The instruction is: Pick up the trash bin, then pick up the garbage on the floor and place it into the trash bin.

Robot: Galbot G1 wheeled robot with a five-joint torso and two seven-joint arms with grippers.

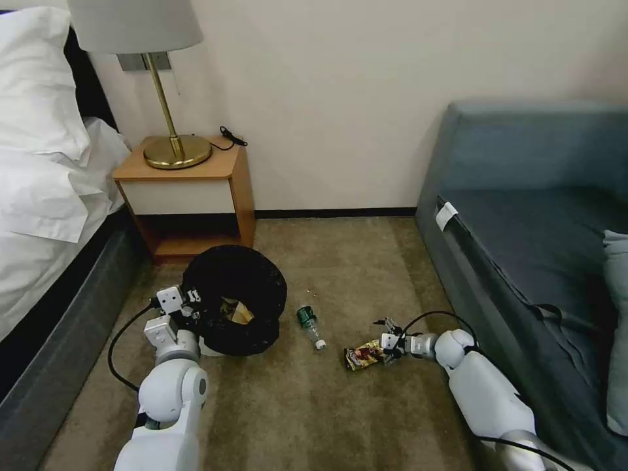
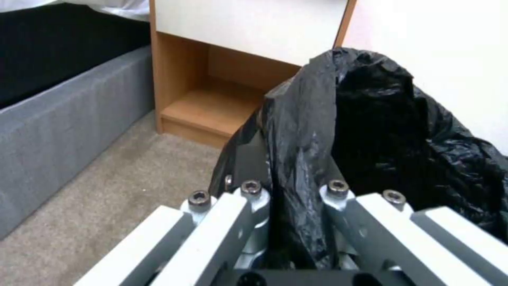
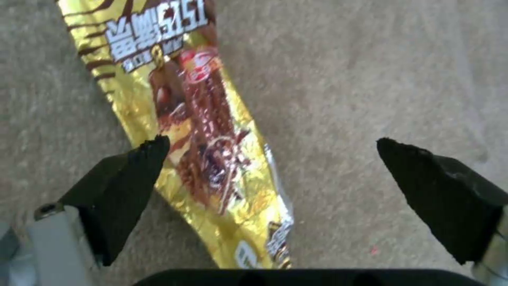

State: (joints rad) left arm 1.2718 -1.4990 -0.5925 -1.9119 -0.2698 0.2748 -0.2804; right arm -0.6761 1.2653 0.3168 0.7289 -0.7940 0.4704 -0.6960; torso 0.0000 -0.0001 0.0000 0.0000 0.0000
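Left gripper (image 2: 296, 198) clamped on trash bin (image 1: 235, 301) rim, bin on carpet (image 1: 327, 405) at 10 o'clock. Green bottle (image 1: 310, 325) centre. Right gripper (image 3: 270, 159) spread wide over snack wrapper (image 3: 201, 131) at 4 o'clock.

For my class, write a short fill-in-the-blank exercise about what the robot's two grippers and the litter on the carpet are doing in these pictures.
1. The left gripper is shut on the rim of the ____, pinching its black bag.
2. The right gripper is ____, its fingertips on either side of the snack wrapper.
3. The green bottle lies on the ____, between bin and wrapper.

Missing words: trash bin; open; carpet
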